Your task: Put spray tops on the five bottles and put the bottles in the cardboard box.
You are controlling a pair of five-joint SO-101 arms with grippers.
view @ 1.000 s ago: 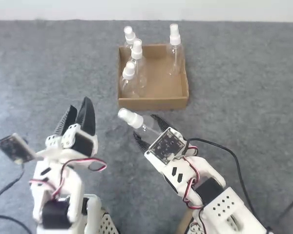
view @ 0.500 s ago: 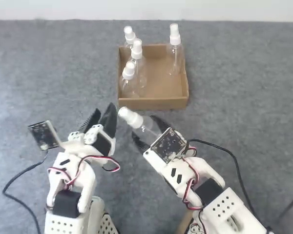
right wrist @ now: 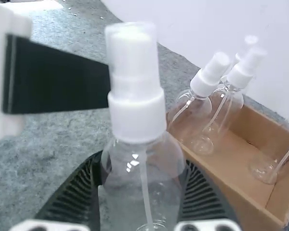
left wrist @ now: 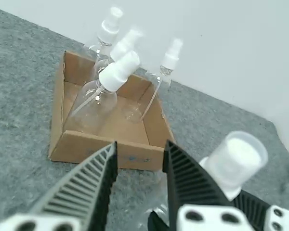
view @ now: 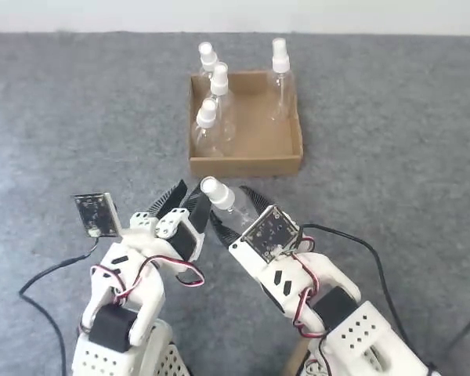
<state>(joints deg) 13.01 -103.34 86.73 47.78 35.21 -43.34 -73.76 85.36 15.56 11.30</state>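
High view puts your left gripper (view: 189,202) just beside the white spray top (view: 217,192) of the clear bottle (view: 240,205). Your right gripper (view: 233,207) clamps that bottle by its body, tilted, just in front of the cardboard box (view: 247,166). In the left wrist view, the left gripper's jaws stand narrowly apart with nothing between them. The spray top sits outside one finger, not in the gap.

That is your first risk. If you close or push from here, you likely shove the top sideways, and that could twist the smooth bottle in the right gripper's hold or cock the top on the neck.

The second risk is the box. Four other bottles (view: 207,117) with tops crowd it, mostly on one side, and the nearest looks to lean. Whether the rearmost stands inside the back wall, you cannot tell. A careless drop on the crowded side could topple them.

The desk (view: 392,157) wears a rough grey carpet-like covering, which should grip whatever lands on it. A plain white wall (view: 102,16) runs behind, and a black cable (view: 39,283) trails by the left arm's base.
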